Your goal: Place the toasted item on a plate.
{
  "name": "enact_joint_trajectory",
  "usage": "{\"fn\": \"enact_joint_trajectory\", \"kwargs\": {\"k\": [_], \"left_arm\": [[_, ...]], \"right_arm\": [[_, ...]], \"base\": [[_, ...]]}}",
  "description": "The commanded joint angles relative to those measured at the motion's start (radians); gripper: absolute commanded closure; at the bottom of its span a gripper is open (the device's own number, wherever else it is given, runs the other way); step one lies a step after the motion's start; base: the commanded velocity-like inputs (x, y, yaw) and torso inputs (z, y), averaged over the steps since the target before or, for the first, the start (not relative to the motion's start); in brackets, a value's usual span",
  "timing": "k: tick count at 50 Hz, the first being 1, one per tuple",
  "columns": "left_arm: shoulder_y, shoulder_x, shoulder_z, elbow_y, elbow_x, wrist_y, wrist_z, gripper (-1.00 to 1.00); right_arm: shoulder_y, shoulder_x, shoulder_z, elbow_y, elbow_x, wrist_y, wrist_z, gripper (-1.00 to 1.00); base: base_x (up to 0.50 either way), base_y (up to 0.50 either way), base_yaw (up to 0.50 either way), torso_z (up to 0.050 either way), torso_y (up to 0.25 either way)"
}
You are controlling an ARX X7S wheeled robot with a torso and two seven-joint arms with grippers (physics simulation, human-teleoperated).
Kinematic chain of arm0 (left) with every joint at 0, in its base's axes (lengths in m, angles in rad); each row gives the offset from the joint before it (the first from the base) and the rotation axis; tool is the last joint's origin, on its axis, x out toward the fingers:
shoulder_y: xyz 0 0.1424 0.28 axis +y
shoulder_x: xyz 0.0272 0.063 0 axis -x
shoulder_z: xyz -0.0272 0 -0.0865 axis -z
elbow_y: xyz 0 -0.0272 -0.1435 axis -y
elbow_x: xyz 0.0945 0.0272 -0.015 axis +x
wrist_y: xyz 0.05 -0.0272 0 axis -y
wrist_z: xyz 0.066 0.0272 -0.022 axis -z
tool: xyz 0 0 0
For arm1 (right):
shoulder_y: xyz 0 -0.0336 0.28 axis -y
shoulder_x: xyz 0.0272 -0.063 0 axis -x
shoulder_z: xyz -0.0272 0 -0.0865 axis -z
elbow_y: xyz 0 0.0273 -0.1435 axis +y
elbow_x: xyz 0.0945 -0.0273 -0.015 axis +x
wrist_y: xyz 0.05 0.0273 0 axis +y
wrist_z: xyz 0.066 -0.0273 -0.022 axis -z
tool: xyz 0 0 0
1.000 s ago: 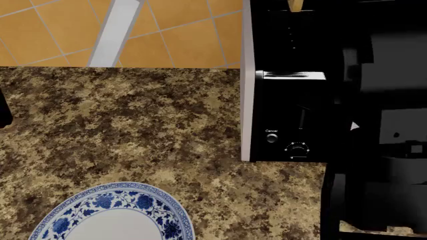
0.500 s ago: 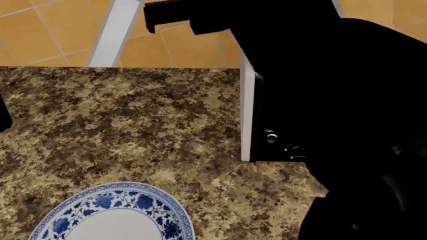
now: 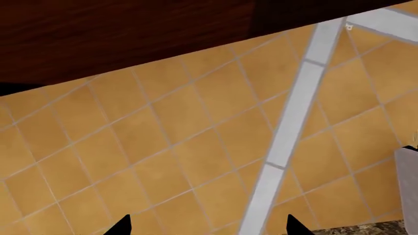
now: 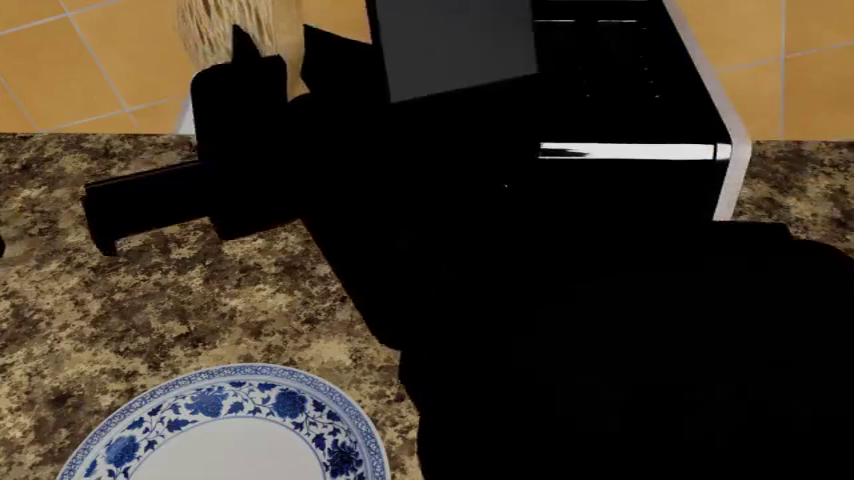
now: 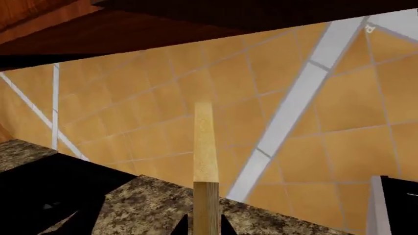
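The toasted item (image 4: 214, 30) is a golden-tan slice held high over the counter's back edge, left of the black toaster (image 4: 641, 90). My right gripper (image 4: 278, 52) is shut on its lower part. In the right wrist view the toasted item (image 5: 205, 156) stands edge-on between the two fingertips of the right gripper (image 5: 203, 227). The blue-rimmed white plate (image 4: 287, 400) lies at the front left, well in front of the held slice. My left gripper (image 3: 209, 227) is open and empty, facing the tiled wall; it does not show in the head view.
My black right arm (image 4: 534, 300) covers the middle and right of the head view, including most of the toaster's front. The speckled granite counter (image 4: 120, 300) runs to the orange tiled wall (image 4: 80, 60). A grey strip (image 3: 287, 127) crosses the tiles.
My right arm has swung left from above the toaster, carrying the toasted item to the back left of the counter. The toaster's top now shows. The plate has not moved.
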Motion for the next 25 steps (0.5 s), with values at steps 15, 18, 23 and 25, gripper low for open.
{"fn": "enact_joint_trajectory", "kwargs": {"k": [15, 18, 23, 25], "left_arm": [[0.018, -0.005, -0.018, 0.018, -0.013, -0.004, -0.012, -1.0], [0.018, -0.004, -0.026, 0.023, -0.018, -0.009, -0.014, -1.0], [0.022, -0.004, -0.032, 0.028, -0.022, -0.011, -0.016, -1.0], [0.025, -0.004, -0.03, 0.025, -0.02, -0.005, -0.017, -1.0]], "right_arm": [[-0.2, 0.084, -0.101, -0.189, 0.504, -0.366, 0.456, 1.0], [-0.219, 0.093, -0.115, -0.215, 0.517, -0.413, 0.466, 1.0], [-0.248, 0.108, -0.162, -0.266, 0.515, -0.478, 0.467, 1.0], [-0.272, 0.105, -0.171, -0.286, 0.506, -0.501, 0.463, 1.0]], "base": [[0.0, 0.0, 0.0, 0.0, 0.0], [0.0, 0.0, 0.0, 0.0, 0.0], [0.0, 0.0, 0.0, 0.0, 0.0], [0.0, 0.0, 0.0, 0.0, 0.0]]}}
